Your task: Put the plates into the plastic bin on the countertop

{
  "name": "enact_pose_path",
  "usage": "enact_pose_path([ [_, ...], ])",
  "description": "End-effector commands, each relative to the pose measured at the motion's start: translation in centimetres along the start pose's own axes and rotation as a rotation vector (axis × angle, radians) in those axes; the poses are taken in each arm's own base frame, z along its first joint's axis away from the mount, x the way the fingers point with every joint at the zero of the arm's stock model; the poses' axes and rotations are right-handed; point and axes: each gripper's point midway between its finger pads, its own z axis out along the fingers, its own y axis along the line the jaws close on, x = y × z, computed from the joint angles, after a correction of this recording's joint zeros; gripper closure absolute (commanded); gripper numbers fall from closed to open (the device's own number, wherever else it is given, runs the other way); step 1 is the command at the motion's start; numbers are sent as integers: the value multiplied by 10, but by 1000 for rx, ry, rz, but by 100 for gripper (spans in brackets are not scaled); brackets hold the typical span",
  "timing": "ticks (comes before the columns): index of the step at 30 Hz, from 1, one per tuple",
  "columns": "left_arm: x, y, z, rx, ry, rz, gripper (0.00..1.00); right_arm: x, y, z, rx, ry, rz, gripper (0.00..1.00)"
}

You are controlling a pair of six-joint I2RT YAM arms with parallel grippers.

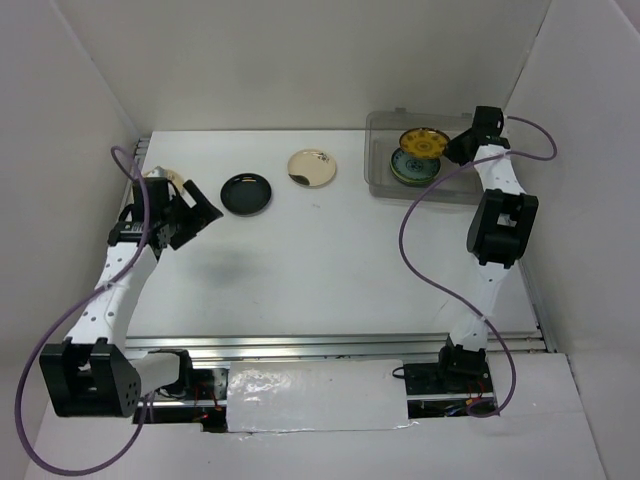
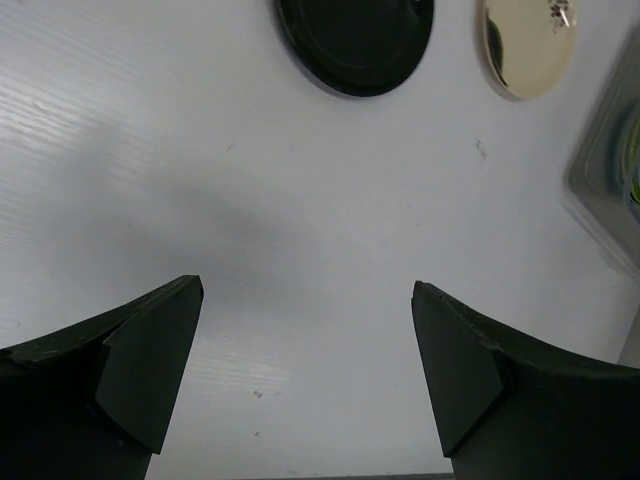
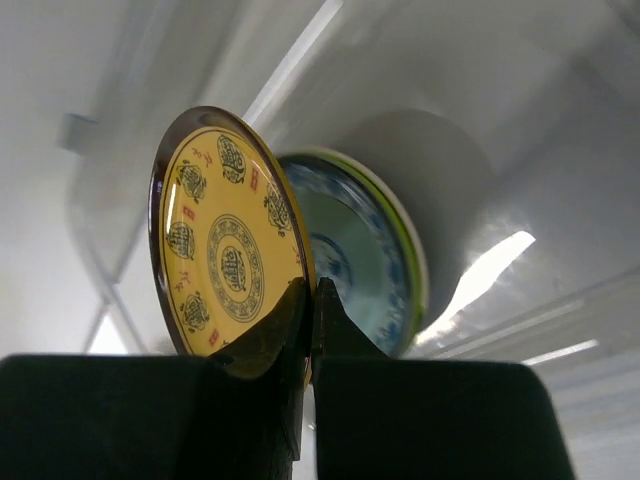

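My right gripper [image 1: 452,152] is shut on the rim of the mustard patterned plate [image 1: 421,142], holding it tilted, face up, over the plastic bin [image 1: 378,185] at the back right. In the right wrist view the mustard plate [image 3: 225,235] is just above a teal patterned plate [image 3: 360,260] stacked on a lime green plate [image 3: 417,262] in the bin. On the countertop lie a black plate [image 1: 246,193] and a cream plate [image 1: 312,168]. Another cream plate [image 1: 163,177] peeks out behind my left gripper [image 1: 200,215], which is open and empty above the countertop [image 2: 320,250].
White panels wall the countertop on the left, back and right. A metal rail [image 1: 330,345] runs along the near edge. Purple cables loop from both arms. The bin's corner [image 2: 605,190] shows at the right of the left wrist view.
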Motion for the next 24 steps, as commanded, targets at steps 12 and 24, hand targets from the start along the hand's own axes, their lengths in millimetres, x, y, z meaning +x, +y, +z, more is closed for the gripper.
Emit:
enact_pose_path([
  [12,-38,1,63,-2,14,-131,1,0,35,-65,-77,-10,-82,17],
  [24,-39,-5,164,75,2,-227,1,126,117,-281,-730,113,-380,0],
])
